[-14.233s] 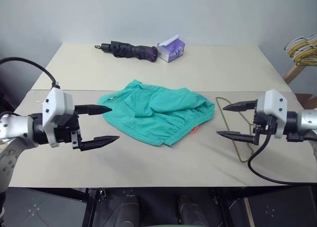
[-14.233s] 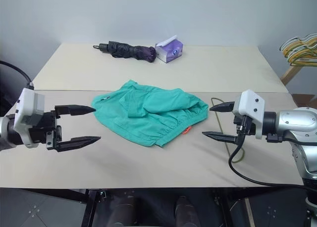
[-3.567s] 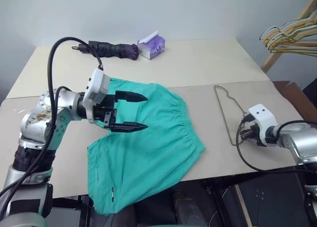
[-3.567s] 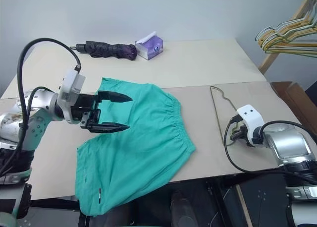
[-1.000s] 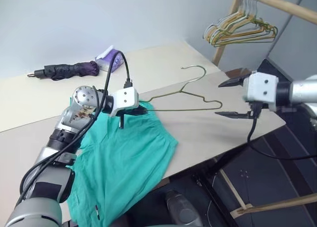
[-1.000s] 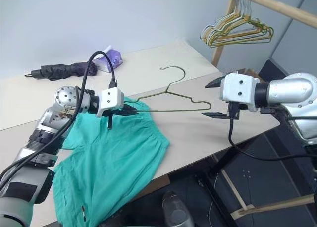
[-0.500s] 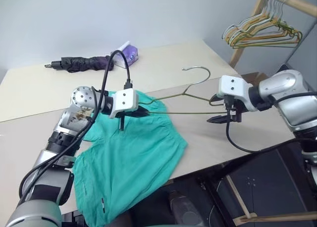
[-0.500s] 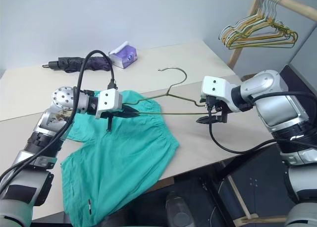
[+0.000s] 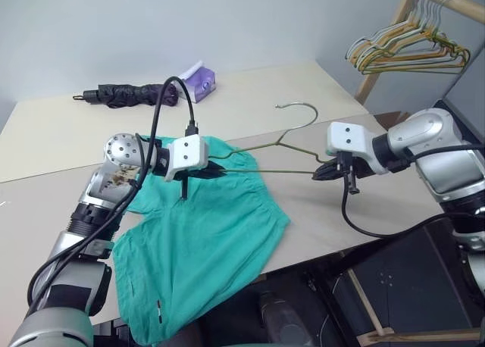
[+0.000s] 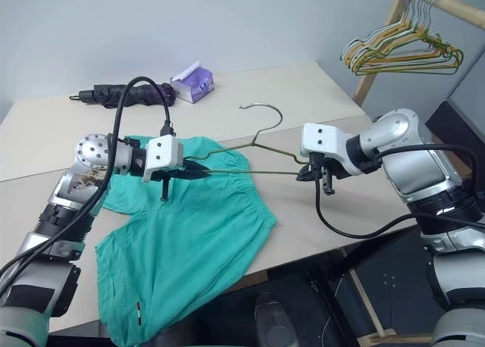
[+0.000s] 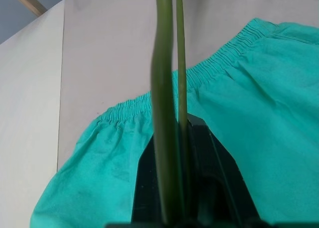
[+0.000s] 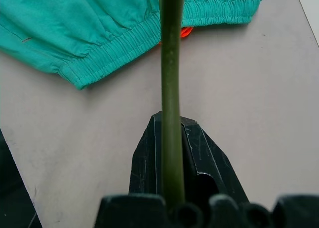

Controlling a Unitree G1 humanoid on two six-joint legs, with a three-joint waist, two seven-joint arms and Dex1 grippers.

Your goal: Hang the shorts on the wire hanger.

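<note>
The teal-green shorts (image 9: 208,237) lie spread on the table, one leg drooping over its front edge. Above them, the thin olive wire hanger (image 9: 265,171) is held level, its hook (image 9: 301,109) pointing up and away. My left gripper (image 9: 221,174) is shut on the hanger's left corner, over the shorts' waistband. At the opposite corner, my right gripper (image 9: 318,176) is shut on the wire, beyond the shorts' right edge. The right wrist view has the wire (image 12: 171,63) running between black fingers (image 12: 209,163), with the waistband and orange tag (image 12: 187,32) beyond.
A dark folded umbrella (image 9: 125,95) and a purple tissue box (image 9: 201,80) sit at the table's far side. A bunch of coloured hangers (image 9: 405,48) hangs from a wooden rail at the far right. The table's front edge (image 9: 356,241) runs below my right arm.
My right gripper came in from the right, dropped a little, and shut on the hanger's right corner. The left gripper kept its hold in place.
</note>
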